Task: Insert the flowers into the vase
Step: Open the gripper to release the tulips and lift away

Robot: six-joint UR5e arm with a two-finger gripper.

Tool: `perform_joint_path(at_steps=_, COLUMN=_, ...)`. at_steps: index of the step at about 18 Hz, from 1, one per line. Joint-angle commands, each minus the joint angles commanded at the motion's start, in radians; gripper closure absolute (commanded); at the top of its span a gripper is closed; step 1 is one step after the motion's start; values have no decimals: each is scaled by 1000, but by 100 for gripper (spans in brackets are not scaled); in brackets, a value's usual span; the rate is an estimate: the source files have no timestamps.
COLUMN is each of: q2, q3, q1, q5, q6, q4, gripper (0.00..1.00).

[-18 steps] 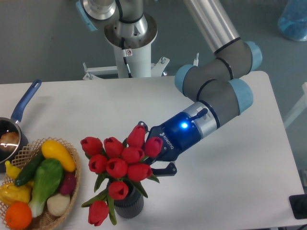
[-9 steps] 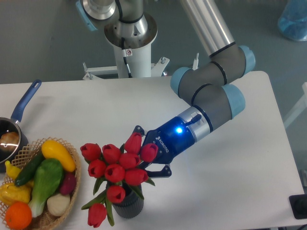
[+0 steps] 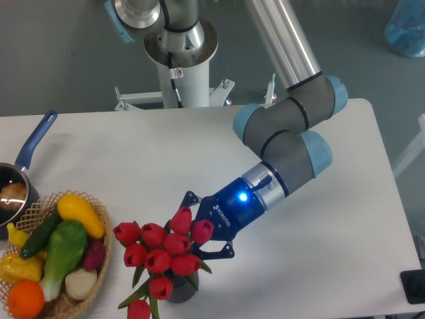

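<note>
Lower centre of the frame: red tulip bunch [image 3: 163, 249], stems entering the dark ribbed vase [image 3: 180, 290] at the bottom edge, sitting lower than half a second ago. Gripper [image 3: 196, 230], fingers nearly closed behind the blooms; grip on the stems cannot be told. Lower left: wicker basket [image 3: 99, 266] of vegetables, blue-handled saucepan [image 3: 30, 149] above it.

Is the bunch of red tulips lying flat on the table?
No, the flowers stand over the vase, with the gripper at them.
</note>
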Motion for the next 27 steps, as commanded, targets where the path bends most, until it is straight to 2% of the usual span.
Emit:
perform_joint_path(at_steps=3, q2=-6, q3=0, q1=0, q5=2, q6=0, q4=0, gripper=62)
perform_joint_path(at_steps=7, q2=-3, q3=-11, q1=6, q5=0, q6=-2, q4=0, gripper=38)
perform_joint_path(at_steps=9, q2=-3, q3=-14, q1=9, q5=2, q6=-5, q4=-2, gripper=0)
perform_joint_path(at_steps=16, q2=1, q3=-20, q1=38, q5=17, q6=-2, q4=-3, gripper=0)
perform_joint_path(at_steps=23, q2=69, q3=-21, q1=97, q5=234, q6=-2, q4=0, gripper=0)
perform_joint_path(at_steps=27, q2=135, q3=-18, q1=113, q5=489, q6=3, q4=2, gripper=0)
